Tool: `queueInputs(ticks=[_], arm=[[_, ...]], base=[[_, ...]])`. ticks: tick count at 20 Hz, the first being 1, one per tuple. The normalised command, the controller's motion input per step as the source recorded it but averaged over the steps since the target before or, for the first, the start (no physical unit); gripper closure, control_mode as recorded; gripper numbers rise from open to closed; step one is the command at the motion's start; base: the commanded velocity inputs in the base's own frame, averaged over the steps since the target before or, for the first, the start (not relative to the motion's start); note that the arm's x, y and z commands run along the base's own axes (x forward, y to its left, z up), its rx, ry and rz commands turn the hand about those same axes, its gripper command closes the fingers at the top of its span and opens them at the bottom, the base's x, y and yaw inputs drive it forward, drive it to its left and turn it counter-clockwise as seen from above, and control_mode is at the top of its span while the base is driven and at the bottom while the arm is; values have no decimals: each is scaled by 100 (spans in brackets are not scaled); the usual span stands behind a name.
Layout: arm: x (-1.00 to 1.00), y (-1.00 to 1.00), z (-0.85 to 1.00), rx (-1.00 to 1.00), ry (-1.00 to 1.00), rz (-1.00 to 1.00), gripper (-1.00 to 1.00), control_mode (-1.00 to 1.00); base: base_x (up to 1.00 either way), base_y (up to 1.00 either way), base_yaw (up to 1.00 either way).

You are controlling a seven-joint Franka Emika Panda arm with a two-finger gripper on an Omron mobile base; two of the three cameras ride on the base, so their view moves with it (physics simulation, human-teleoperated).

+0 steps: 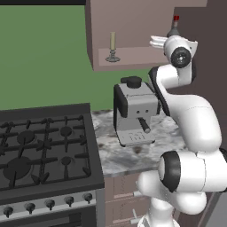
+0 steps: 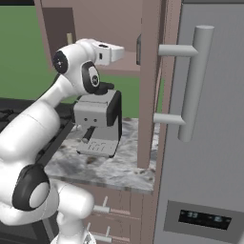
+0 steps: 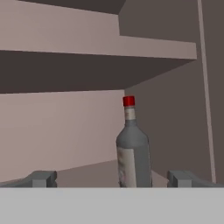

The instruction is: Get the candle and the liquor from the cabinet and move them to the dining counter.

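The cabinet [image 1: 133, 26] is open. On its lower shelf the candle [image 1: 112, 45], a pale taper in a small grey candlestick, stands at the left. The liquor [image 3: 132, 148], a grey-brown bottle with a red cap [image 1: 176, 18], stands upright at the right, near the cabinet's side wall. My gripper [image 3: 113, 179] is raised to shelf height and points into the cabinet at the bottle. It is open, with both fingertips [image 3: 43, 178] short of the bottle and nothing between them. From the left base view my wrist hides the bottle's body. The dining counter is out of view.
A grey coffee machine [image 1: 133, 111] stands on the small marbled worktop [image 1: 111, 155] right under the cabinet. A black gas stove [image 1: 44, 150] lies to the left. The open cabinet door [image 2: 148, 95] and a grey fridge [image 2: 209, 143] with a bar handle close off the right.
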Motion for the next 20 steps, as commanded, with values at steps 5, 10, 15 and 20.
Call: queueInputs(ticks=[5,10,15,20], arm=[[0,-13,20,0,-2,0,-100,-100],[0,-12,23,0,0,-1,-100,-100],[5,-2,13,0,0,-1,-100,-100],[17,0,0,0,0,-1,-100,-100]], base=[[0,0,0],[0,0,0],[0,0,0],[0,0,0]])
